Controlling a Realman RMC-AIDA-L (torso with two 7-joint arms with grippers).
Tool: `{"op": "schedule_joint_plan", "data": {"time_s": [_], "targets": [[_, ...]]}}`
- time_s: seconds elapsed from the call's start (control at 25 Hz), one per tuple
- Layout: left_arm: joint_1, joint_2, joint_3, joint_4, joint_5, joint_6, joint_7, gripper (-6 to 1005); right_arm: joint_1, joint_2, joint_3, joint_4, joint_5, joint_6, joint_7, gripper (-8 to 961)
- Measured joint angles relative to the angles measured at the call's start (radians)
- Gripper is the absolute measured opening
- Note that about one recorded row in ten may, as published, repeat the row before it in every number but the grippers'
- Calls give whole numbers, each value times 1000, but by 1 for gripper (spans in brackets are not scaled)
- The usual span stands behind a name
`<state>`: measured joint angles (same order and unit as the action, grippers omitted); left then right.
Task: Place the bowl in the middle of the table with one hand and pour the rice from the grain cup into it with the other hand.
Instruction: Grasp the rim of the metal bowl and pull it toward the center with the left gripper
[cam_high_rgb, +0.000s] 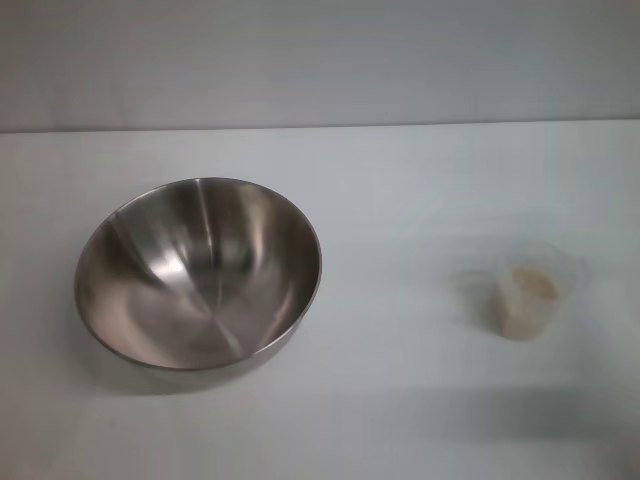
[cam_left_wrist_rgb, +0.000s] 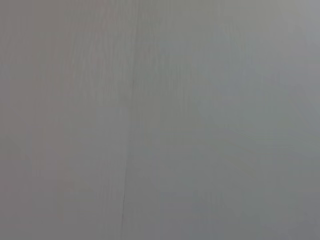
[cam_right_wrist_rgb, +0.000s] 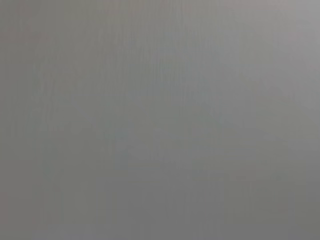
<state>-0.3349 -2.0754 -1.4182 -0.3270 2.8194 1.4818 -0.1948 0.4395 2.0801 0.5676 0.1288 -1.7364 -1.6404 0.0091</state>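
The bowl sits at about nine o'clock on the table, open side up. The grain cup stands upright at three o'clock, well apart, holding the rice. Neither gripper is visible; both wrist views show only plain grey surface.

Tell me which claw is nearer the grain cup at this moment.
Cannot be judged: neither claw shows in any view. In the head view the grain cup stands on the robot's right of the table, the bowl on its left. Both wrist views show only blank grey surface.
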Motion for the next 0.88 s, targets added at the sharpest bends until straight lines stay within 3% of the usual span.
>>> {"op": "schedule_joint_plan", "data": {"time_s": [0.68,0.88], "targets": [[7,-1,-8,-7,-3,-9,43,808,-1,0,0,-4,0,-16,0,531],[1,-4,-4,-9,-27,-38,178,808,-1,0,0,-4,0,-17,0,531]]}}
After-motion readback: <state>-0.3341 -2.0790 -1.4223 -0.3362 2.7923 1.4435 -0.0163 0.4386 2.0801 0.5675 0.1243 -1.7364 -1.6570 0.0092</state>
